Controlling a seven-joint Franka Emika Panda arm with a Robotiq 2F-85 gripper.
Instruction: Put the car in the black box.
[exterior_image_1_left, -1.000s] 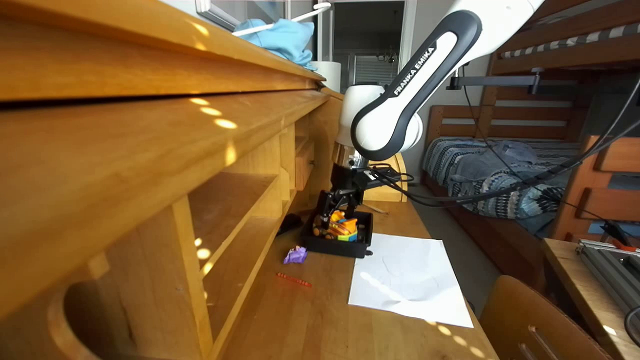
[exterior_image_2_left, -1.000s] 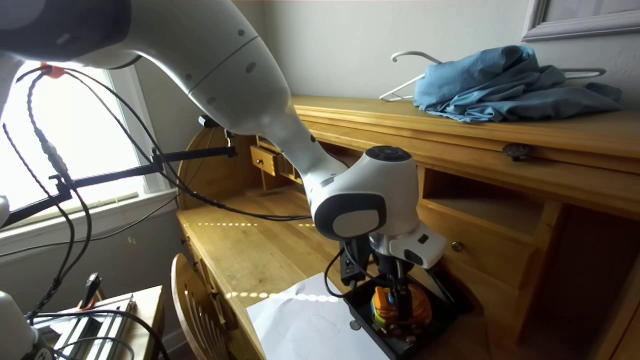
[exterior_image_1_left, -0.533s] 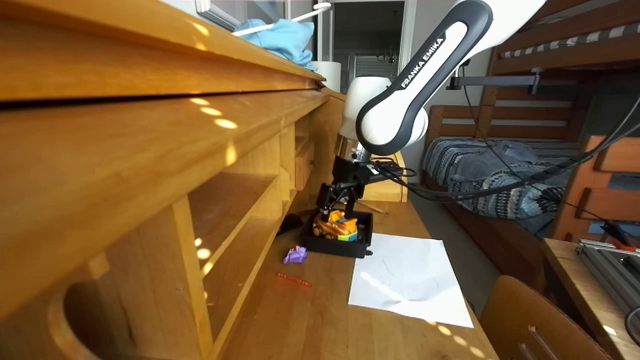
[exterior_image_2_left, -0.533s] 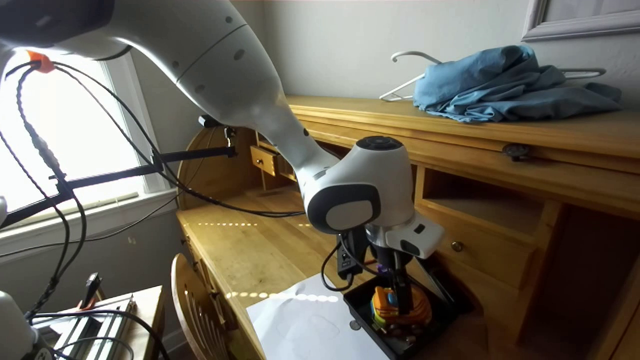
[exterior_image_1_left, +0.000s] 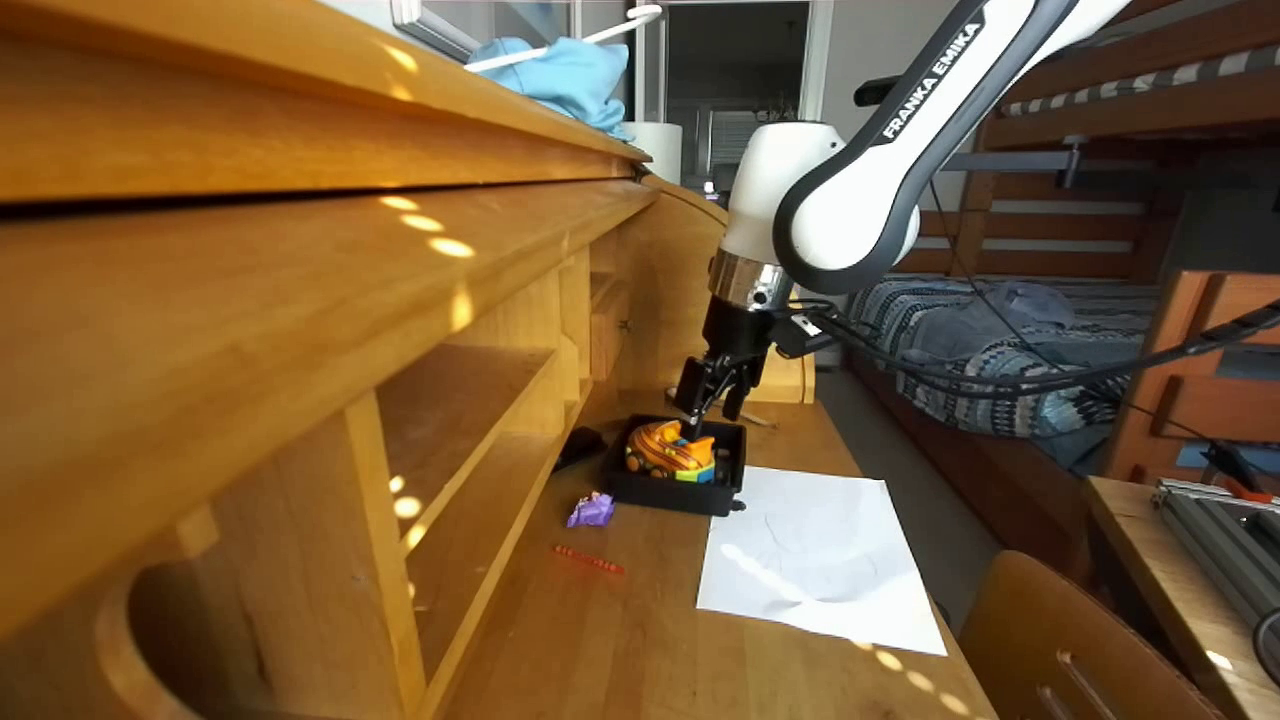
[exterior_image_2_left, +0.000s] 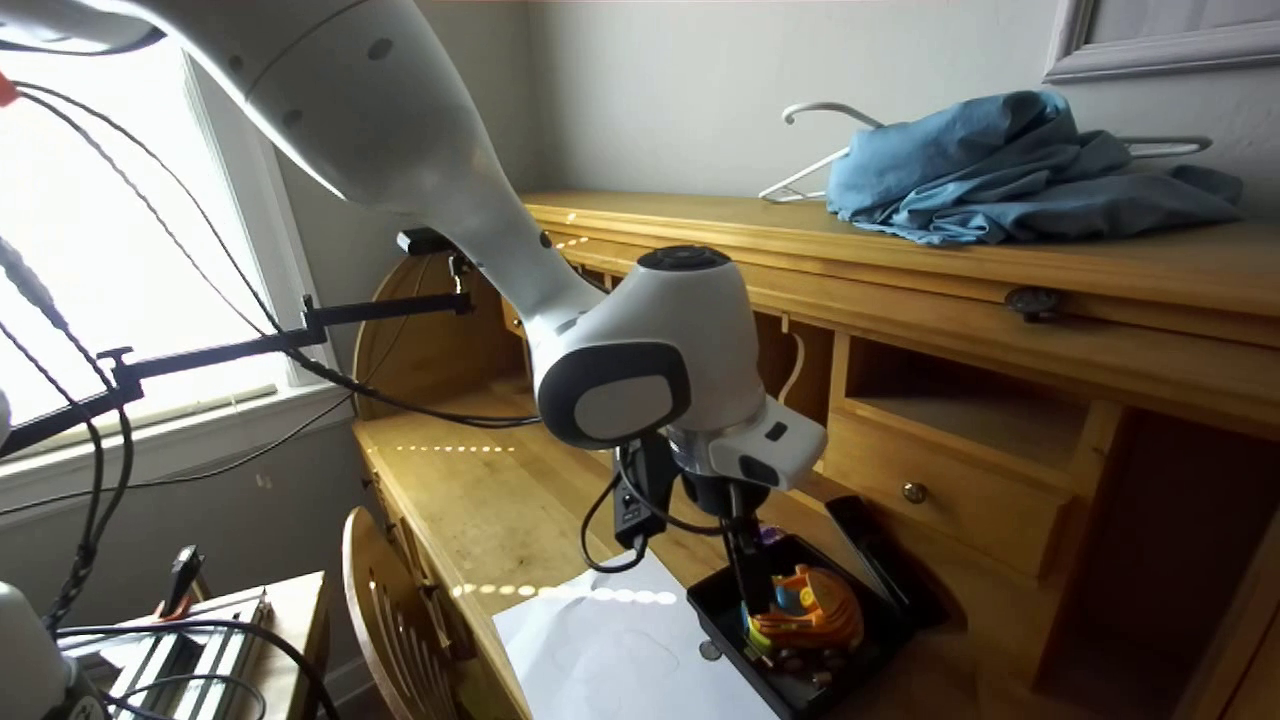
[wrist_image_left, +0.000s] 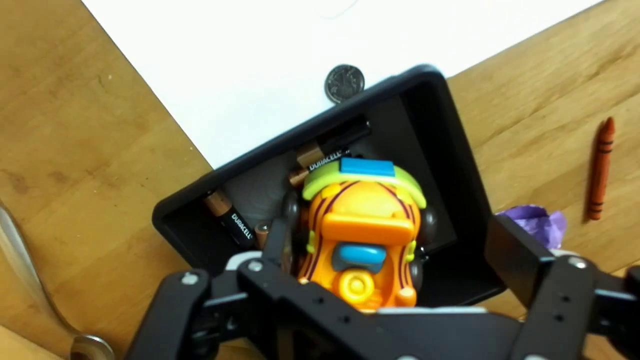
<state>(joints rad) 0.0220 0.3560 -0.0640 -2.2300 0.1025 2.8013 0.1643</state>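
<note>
Only my wrist view resolves lettered batteries (wrist_image_left: 238, 225) beside the car (wrist_image_left: 367, 227) in the black box (wrist_image_left: 452, 145); the end effector (wrist_image_left: 390, 245), spread wide, empty, partly hides the car. Nearby: a crayon (wrist_image_left: 601, 172).

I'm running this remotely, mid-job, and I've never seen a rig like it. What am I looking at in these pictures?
The machine is one white robot arm ending in black fingers. Two pictures are taken from outside the robot, from different places; the third is taken from its wrist, looking down past the fingers.

On the wooden desk sits a black box. The toy car is inside it, along with some batteries. Around the box are white paper, a coin, a crayon and a crumpled purple thing.

Nothing is held: the fingers stand apart. Whether one touches the car, I can't tell.
</note>
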